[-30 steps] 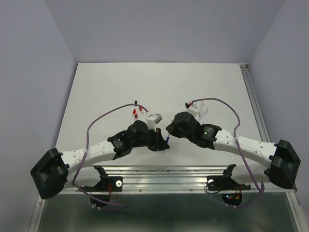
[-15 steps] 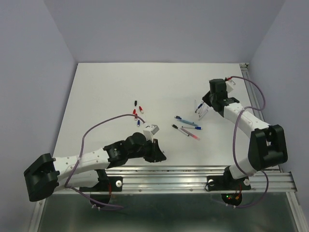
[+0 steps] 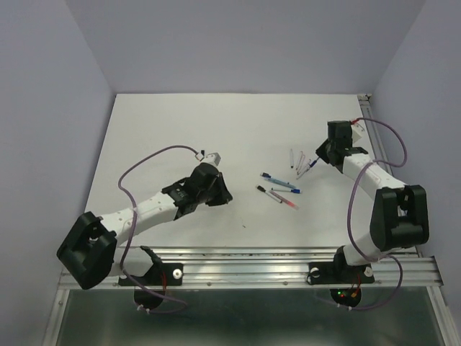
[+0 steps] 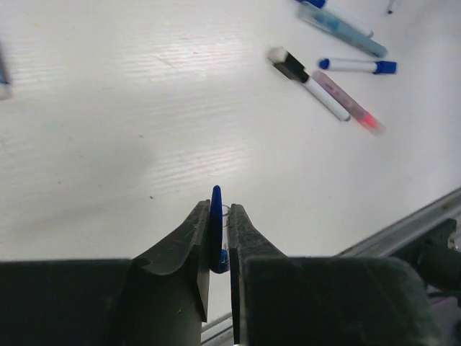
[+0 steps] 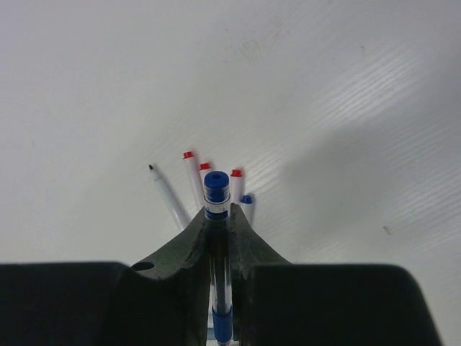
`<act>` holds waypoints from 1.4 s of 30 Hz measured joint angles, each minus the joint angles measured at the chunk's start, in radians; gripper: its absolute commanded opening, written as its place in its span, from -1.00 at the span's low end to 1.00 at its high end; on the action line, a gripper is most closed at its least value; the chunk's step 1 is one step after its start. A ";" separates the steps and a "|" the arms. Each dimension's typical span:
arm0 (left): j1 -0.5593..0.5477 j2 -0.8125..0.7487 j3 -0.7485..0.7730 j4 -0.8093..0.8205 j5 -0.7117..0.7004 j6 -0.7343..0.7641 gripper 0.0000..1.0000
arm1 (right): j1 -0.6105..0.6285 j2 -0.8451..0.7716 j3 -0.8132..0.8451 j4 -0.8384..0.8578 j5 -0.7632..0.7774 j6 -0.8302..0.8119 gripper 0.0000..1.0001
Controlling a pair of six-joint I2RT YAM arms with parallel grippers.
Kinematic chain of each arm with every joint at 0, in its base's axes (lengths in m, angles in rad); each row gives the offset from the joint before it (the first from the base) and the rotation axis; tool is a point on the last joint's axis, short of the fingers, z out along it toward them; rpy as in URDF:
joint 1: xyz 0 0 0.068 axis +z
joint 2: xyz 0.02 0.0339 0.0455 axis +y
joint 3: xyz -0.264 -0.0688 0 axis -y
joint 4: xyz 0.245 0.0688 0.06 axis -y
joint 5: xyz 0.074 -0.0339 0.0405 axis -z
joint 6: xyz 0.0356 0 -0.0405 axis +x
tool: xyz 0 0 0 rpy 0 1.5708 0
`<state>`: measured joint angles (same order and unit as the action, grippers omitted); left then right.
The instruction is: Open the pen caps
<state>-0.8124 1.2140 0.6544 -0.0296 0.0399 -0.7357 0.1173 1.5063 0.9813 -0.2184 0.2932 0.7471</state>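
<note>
My left gripper (image 3: pixel 220 193) (image 4: pixel 217 216) is shut on a small blue pen cap (image 4: pixel 216 227), held above the white table. My right gripper (image 3: pixel 319 157) (image 5: pixel 218 215) is shut on a clear-barrelled blue pen (image 5: pixel 217 189), which stands up between the fingers. Just under it lie several uncapped pens (image 5: pixel 193 176) (image 3: pixel 297 161) with red, blue and black ends. Several more pens (image 3: pixel 279 189) lie mid-table; the left wrist view shows a black-capped pen (image 4: pixel 308 78) and a blue-capped pen (image 4: pixel 356 66). The loose caps set down earlier are hidden under the left arm.
The metal rail (image 3: pixel 288 256) runs along the table's near edge and shows at the lower right of the left wrist view (image 4: pixel 432 223). A metal strip (image 3: pixel 382 155) borders the table's right side, close to the right arm. Purple cables loop over both arms.
A second ago both grippers met at the table's middle. The right one swung to the right back with the pen. The left one drew back, then moved up-left over the loose caps.
</note>
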 measured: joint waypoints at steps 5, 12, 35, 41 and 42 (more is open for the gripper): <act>0.113 0.172 0.111 -0.055 -0.040 0.052 -0.76 | -0.049 0.051 -0.001 -0.018 0.002 -0.014 -0.94; 0.172 0.338 0.192 -0.118 -0.093 0.100 -0.53 | -0.051 0.153 -0.001 -0.032 -0.017 -0.019 -0.83; 0.181 0.263 0.209 -0.176 -0.119 0.109 0.93 | -0.051 0.010 -0.088 -0.035 -0.148 -0.041 0.98; 0.180 0.086 0.154 -0.166 -0.088 0.089 0.98 | -0.010 -0.233 -0.185 -0.035 -0.230 -0.132 1.00; 0.180 0.064 0.139 -0.160 -0.081 0.083 0.98 | 0.027 -0.272 -0.195 -0.035 -0.236 -0.150 1.00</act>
<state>-0.6327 1.2778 0.7937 -0.1898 -0.0410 -0.6525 0.1444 1.2339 0.7864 -0.2535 0.0570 0.5976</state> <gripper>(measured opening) 0.986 0.998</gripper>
